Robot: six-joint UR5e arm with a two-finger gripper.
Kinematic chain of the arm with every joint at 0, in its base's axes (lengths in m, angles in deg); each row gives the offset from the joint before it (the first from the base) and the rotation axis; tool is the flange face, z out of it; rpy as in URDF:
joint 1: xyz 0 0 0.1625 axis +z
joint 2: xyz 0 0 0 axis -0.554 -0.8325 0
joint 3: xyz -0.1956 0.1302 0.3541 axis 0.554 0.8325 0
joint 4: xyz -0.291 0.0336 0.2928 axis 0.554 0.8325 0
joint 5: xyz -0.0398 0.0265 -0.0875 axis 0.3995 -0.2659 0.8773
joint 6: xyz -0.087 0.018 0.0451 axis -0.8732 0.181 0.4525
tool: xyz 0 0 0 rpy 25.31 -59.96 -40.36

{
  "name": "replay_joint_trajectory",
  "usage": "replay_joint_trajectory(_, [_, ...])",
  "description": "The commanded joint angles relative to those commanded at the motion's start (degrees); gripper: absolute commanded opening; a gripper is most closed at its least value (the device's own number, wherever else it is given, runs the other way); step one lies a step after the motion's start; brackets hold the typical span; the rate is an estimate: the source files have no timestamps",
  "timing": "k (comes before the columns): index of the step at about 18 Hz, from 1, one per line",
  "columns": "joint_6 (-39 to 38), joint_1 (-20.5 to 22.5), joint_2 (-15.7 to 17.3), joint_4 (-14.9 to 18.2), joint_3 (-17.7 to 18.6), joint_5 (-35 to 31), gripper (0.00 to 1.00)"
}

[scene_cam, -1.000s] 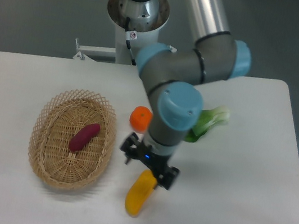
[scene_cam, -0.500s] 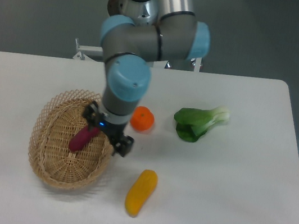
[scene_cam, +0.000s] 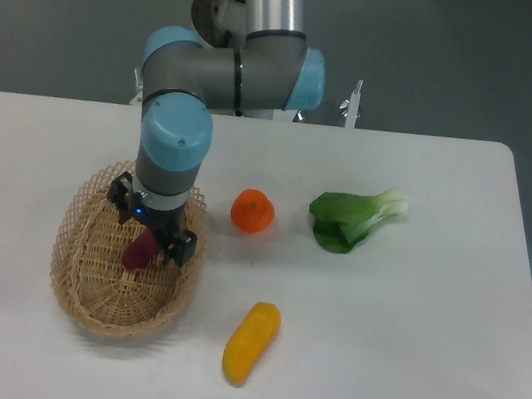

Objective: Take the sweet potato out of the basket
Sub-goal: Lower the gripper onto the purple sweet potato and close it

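The sweet potato (scene_cam: 138,253) is a small reddish-purple tuber lying in the middle of the tan wicker basket (scene_cam: 80,287) at the left of the table. My gripper (scene_cam: 151,226) hangs directly over it, pointing down, and hides the tuber's upper end. The jaws stand apart, one finger toward the basket's far left rim and the other toward its right rim, so the gripper is open. The fingers do not touch the sweet potato.
A round orange fruit (scene_cam: 252,212) sits just right of the basket. A yellow-orange oblong vegetable (scene_cam: 250,343) lies near the front, and a green leafy vegetable (scene_cam: 354,219) lies to the right. My arm reaches in from the back.
My gripper has swung left, from above the yellow-orange vegetable, past the orange, to over the basket and the sweet potato. The objects have not moved.
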Motion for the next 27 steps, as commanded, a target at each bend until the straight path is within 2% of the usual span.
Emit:
replay_joint_trajectory(15, [-5.5, -1.0, -2.3, -0.6, 0.3, -0.4, 1.00])
replay_joint_trajectory(19, [-6.9, -1.9, -3.3, -0.7, 0.2, -4.1, 1.00])
replay_joint_trajectory(24, [-7.0, -1.9, -4.0, -0.7, 0.2, -4.3, 1.00])
replay_joint_trajectory(26, [-7.0, -2.5, -4.1, -0.6, 0.3, -5.4, 0.85])
replay_joint_trajectory(27, [-7.1, -2.9, -4.4, -0.7, 0.2, -6.1, 0.81])
